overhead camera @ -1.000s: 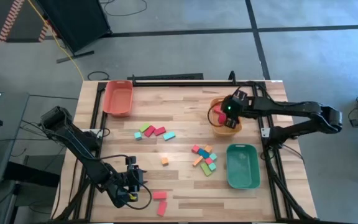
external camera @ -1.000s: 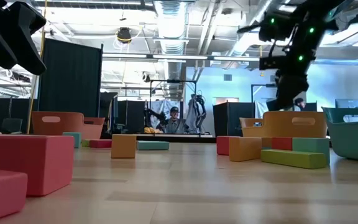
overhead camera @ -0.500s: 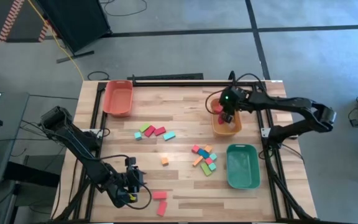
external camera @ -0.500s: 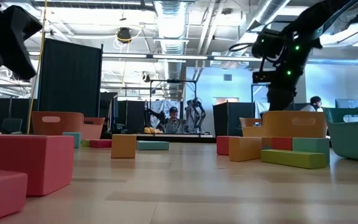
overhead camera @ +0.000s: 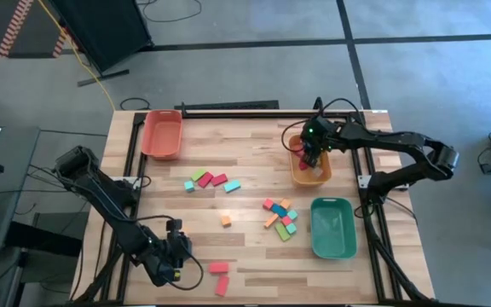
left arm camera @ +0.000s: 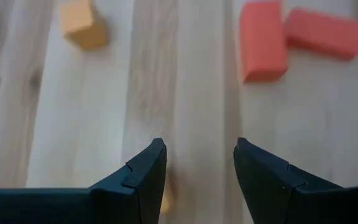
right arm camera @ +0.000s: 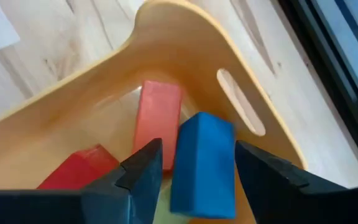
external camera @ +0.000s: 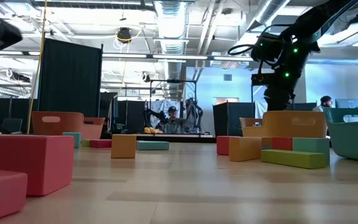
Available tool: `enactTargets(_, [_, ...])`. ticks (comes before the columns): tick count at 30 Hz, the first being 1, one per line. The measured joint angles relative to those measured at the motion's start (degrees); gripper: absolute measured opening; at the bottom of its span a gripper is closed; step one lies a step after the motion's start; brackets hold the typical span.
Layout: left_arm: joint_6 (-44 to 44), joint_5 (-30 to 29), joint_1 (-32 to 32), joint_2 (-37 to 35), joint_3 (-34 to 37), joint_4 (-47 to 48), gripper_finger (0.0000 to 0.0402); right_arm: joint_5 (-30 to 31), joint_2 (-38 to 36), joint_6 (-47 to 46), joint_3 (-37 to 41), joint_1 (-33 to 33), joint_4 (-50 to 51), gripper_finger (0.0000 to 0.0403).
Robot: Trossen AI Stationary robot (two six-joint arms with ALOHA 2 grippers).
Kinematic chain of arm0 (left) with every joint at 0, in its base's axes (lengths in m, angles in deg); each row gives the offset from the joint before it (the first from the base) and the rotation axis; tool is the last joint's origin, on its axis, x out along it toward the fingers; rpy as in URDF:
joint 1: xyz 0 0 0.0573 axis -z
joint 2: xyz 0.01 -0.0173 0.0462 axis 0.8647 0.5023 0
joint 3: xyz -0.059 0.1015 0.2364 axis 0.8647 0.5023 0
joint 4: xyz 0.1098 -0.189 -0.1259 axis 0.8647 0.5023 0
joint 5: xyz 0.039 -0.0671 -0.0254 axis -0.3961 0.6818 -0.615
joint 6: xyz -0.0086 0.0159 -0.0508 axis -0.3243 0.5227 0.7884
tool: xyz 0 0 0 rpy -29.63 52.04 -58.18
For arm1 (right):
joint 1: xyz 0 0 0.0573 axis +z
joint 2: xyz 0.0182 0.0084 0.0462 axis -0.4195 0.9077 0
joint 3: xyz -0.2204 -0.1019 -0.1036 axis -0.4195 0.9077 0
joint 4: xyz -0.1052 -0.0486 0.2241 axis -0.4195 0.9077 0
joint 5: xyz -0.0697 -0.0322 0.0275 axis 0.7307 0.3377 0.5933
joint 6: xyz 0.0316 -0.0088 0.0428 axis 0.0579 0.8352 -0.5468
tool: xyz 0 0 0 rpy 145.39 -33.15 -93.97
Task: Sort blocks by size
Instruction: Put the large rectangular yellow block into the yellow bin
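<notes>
Spreading beneath both my arms is the wooden tabletop (overhead camera: 254,247), and on it sit three trays: a red-orange tray (overhead camera: 162,135) at the far left, a green tray (overhead camera: 332,227) near the right edge, and an orange tray (overhead camera: 311,172) just beyond the green one. My right tool (right arm camera: 197,165) hangs inside the orange tray with its fingers parted around a blue block (right arm camera: 202,165) — the block stands between them above a pink block (right arm camera: 157,123) and a red block (right arm camera: 76,168). My left tool (left arm camera: 196,163) hovers open and empty over bare wood near the front edge, two red blocks (left arm camera: 263,40) just ahead. Loose blocks (overhead camera: 280,216) lie mid-table — another cluster (overhead camera: 210,181) sits further left.
</notes>
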Motion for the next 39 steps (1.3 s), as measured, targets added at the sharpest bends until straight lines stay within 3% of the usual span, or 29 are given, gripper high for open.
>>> enactTargets(16, [14.6, 3.2, 3.5, -0.7, 0.0, 10.3, 0.0178, -1.0, 0.0, 0.2, 0.0, 6.3, -2.5, 0.024])
enactTargets(29, [25.3, 5.4, 2.7, 1.4, 0.0, 14.1, 0.0178, -1.6, 0.0, 2.7, 0.0, 22.9, -10.5, 0.024])
enactTargets(39, [23.1, 8.9, -1.4, 5.6, 0.0, 14.1, 0.0178, -1.7, 0.0, 2.6, 0.0, 35.0, -18.8, 0.024])
